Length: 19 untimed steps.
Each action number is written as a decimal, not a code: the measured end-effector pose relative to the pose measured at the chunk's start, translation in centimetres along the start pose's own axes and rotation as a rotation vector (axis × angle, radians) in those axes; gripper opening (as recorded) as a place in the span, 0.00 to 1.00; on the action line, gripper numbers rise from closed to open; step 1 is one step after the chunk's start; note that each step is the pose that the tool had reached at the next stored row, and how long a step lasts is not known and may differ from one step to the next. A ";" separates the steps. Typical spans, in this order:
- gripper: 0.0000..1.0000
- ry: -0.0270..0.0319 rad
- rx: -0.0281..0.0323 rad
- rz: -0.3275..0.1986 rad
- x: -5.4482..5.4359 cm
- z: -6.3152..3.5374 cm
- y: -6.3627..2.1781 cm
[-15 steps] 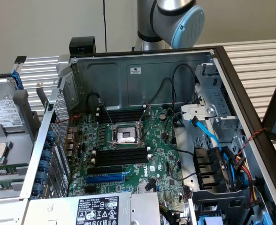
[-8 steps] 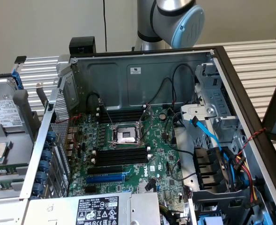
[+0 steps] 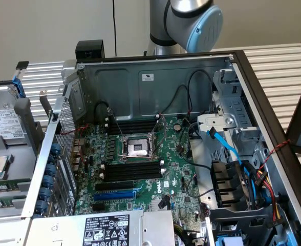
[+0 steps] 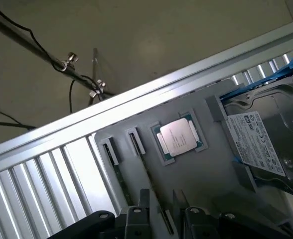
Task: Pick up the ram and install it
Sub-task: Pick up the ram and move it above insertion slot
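Gripper [image 4: 161, 211] astride the ram [image 4: 142, 164] in the tray [image 4: 201, 189]
Fingers parted, gripping nothing; ram on edge in its slot, another stick [image 4: 118, 172] just beside, CPU [image 4: 179, 137] near. Arm [image 3: 191, 23] stands behind the case [image 3: 155, 77].

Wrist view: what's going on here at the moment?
The arm's gripper hangs open over the grey plastic parts tray, straddling a thin green ram stick that stands on edge in a tray slot; the stick is not gripped. In the exterior view, the long black memory slots on the large green motherboard inside the open metal computer case sit empty.
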<state>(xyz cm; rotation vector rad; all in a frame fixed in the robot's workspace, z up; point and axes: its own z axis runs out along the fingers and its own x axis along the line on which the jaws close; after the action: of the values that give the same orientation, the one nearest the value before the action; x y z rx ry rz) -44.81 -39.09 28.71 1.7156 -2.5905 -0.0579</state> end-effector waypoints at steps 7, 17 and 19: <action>0.33 0.0203 0.0079 -0.057 0.0 0.22 -0.01; 0.33 0.0523 0.0271 -0.089 0.2 0.44 -0.10; 0.33 0.0577 0.0336 -0.095 0.2 0.49 -0.12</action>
<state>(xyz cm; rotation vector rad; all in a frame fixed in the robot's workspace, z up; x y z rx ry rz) -44.82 -39.36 28.22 1.8225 -2.4827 0.0324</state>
